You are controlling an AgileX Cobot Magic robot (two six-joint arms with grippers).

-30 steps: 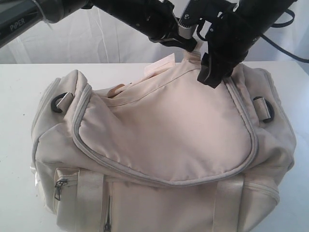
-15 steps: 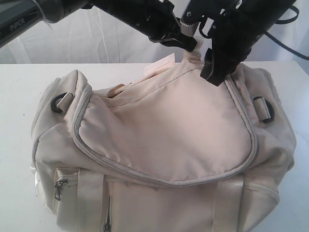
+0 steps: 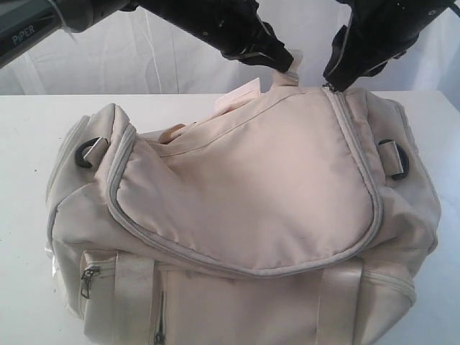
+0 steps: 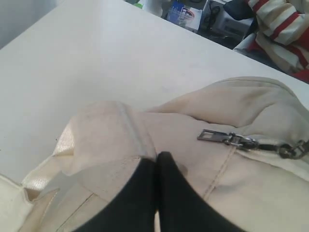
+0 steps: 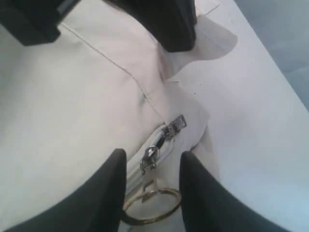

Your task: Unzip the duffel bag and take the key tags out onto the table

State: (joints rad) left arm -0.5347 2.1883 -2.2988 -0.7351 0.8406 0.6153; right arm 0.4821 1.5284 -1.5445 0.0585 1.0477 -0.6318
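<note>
The cream duffel bag point(image 3: 251, 187) lies on the white table point(image 3: 21, 144), its grey-piped top flap closed. My left gripper point(image 3: 286, 66) point(image 4: 157, 155) is shut on a fabric tab at the bag's back top edge. Close by, the metal zipper pulls point(image 4: 227, 139) lie flat on the fabric. My right gripper point(image 3: 332, 80) point(image 5: 152, 153) hovers open over the zip's end. Its fingers stand either side of a zipper pull point(image 5: 164, 133) that carries a metal ring point(image 5: 153, 207), touching neither as far as I can see. The key tags are hidden.
A white paper tag point(image 3: 241, 97) sticks up behind the flap. Black strap rings point(image 3: 90, 152) point(image 3: 395, 159) sit at both bag ends. A white cloth backdrop hangs behind the table. Boxes point(image 4: 186, 12) and striped cloth point(image 4: 285, 29) lie beyond the table's far edge.
My right gripper has lifted and shifted right, from low against the flap to just above the zip's end. The left gripper has kept its hold and hardly moved.
</note>
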